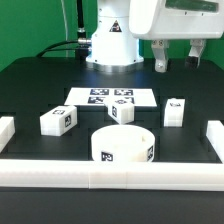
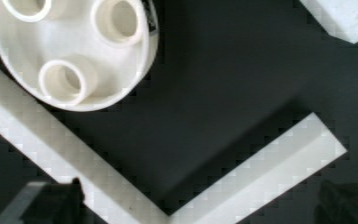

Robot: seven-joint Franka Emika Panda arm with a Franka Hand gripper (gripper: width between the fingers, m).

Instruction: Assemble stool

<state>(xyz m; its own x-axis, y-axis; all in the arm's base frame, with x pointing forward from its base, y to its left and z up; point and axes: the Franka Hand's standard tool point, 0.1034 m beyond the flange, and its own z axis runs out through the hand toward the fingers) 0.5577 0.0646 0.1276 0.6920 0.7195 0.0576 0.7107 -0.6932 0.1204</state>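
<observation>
Exterior view: round seat [image 1: 124, 146], three legs [image 1: 58, 120] loose inside border rails [image 1: 110, 176].

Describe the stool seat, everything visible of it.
The seat is a thick round white disc, plastic by its look, with black-and-white marker tags on its side wall. The wrist view shows round sockets in its upper face, all empty. It lies flat on the black table, near the front rail; whether they touch is unclear. Nothing grips it.
</observation>
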